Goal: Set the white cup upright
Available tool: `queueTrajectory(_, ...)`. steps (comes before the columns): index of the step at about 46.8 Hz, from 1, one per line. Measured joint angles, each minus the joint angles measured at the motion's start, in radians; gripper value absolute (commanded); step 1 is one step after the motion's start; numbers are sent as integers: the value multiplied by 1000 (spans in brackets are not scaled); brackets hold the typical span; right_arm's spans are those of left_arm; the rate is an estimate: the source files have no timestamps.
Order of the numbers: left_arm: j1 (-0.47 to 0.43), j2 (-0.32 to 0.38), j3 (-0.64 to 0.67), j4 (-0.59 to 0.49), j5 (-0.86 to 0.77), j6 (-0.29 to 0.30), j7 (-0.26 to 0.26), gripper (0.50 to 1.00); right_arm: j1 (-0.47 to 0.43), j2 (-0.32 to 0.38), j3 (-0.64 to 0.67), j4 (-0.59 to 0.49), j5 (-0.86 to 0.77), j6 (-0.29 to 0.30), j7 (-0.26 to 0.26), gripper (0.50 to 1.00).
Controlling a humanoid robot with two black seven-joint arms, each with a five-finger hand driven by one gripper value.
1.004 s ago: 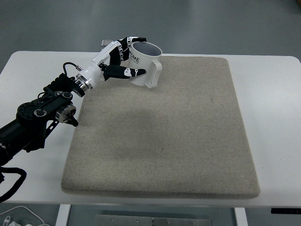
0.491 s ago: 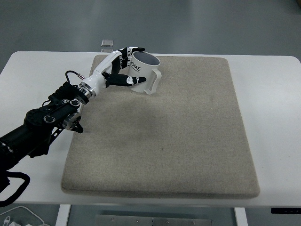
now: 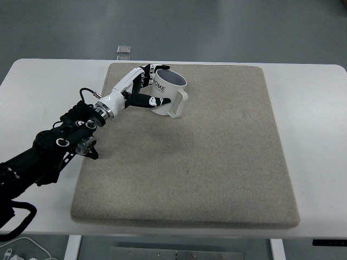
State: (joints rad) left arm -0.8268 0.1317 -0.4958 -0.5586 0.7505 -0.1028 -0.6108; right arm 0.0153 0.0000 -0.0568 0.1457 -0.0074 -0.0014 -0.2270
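A white cup [image 3: 169, 93] with dark lettering stands upright on the beige mat [image 3: 217, 157], near its back left part. Its mouth faces up and its handle points toward the front right. My left hand [image 3: 145, 88] is wrapped around the cup's left side, thumb across the front and fingers behind the rim. The black left arm [image 3: 49, 149] reaches in from the lower left. No right arm shows.
The mat covers most of the white table [image 3: 314, 119]. A small grey object [image 3: 124, 50] lies on the floor beyond the table's far edge. Cables [image 3: 21, 252] hang below the table's front left corner.
The left hand has lowered the cup and carried it slightly forward, from tilted in the air down to the mat, where it now stands upright.
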Motion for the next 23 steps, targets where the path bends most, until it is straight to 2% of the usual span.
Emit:
queueTrajectory(8, 0, -3, 0, 10, 0, 0, 0, 500, 0, 0, 0, 0, 0, 0, 0, 930)
queueTrajectory(13, 0, -3, 0, 11, -1, 0, 0, 550, 0, 0, 0, 0, 0, 0, 0, 930)
queueTrajectory(15, 0, -3, 0, 11, -2, 0, 0, 591, 0, 0, 0, 0, 0, 0, 0, 930)
queueTrajectory(18, 1, -3, -1, 11, -3, 0, 0, 709, 0, 0, 0, 0, 0, 0, 0, 930)
queueTrajectory(23, 4, -2, -1, 11, -9, 0, 0, 765, 0, 0, 0, 0, 0, 0, 0, 930)
